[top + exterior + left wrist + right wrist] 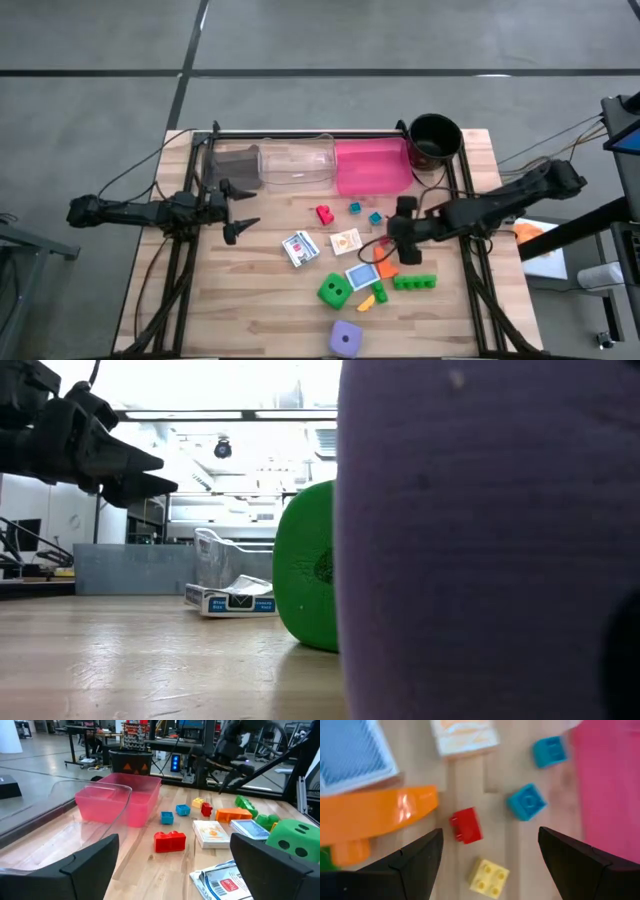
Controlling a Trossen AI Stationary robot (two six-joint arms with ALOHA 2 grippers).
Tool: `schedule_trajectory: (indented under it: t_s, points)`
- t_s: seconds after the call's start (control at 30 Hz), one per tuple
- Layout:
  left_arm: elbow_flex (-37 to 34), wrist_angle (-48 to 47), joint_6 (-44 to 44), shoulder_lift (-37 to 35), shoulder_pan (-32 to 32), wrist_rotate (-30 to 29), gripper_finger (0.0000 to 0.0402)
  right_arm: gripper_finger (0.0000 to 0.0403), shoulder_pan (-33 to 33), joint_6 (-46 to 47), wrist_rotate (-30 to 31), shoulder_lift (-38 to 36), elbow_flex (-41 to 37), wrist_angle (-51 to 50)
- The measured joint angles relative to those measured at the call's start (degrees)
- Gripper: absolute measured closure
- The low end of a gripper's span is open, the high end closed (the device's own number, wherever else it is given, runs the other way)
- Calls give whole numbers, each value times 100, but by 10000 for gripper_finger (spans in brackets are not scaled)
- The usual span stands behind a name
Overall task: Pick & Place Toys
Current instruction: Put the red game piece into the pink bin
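Along the table's (250,300) twelve o'clock edge sit a grey tray (234,165), a clear tray (297,164), a glossy pink tray (373,166) and a round black pot (434,138). Bare wood planks stay open at seven o'clock. Toward nine o'clock the left gripper (238,210) hangs spread, grasping nothing. At three o'clock the right gripper (487,852), spread and empty, hovers over a studded red brick (466,825) and yellow brick (489,877). Green die (333,291) and purple die (346,338) lie toward six o'clock.

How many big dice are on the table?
2: a green die among the toys near the table's middle, and a purple die just below it by the front edge. None looks hidden.
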Motion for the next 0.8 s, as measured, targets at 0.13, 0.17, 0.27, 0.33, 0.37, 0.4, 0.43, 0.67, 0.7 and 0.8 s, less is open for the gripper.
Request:
schedule_trajectory:
  t_s: [0.13, 0.17, 0.27, 0.33, 0.37, 0.4, 0.43, 0.67, 0.7, 0.8]
  points:
    - [0, -30, 15, 0, 0, 0, 41, 78, -141, -186, -187, 382, -24, 53]
    - [0, -29, 15, 0, 0, 0, 45, 78, -184, -239, -188, 461, -26, 59]
    - [0, -27, 15, 0, 0, 0, 50, 78, -316, -403, -352, 678, -33, 271]
    - [0, -27, 14, 0, 0, 0, 51, 78, -408, -512, -536, 827, -33, 493]
    - [0, -27, 13, 0, 0, 0, 51, 78, -454, -559, -615, 911, -33, 573]
    - [0, -26, 13, 0, 0, 0, 51, 78, -495, -606, -668, 991, -33, 635]
    - [0, -26, 13, 0, 0, 0, 51, 78, -531, -631, -682, 1077, -33, 672]
    - [0, -26, -4, 0, 0, -32, 51, 122, -593, -702, -701, 1540, -22, 714]
    - [0, -26, -4, 0, 0, -52, 51, 141, -593, -702, -727, 1571, -20, 721]
    - [0, -25, -4, 0, 0, -75, 51, 213, -584, -696, -785, 1621, -11, 724]
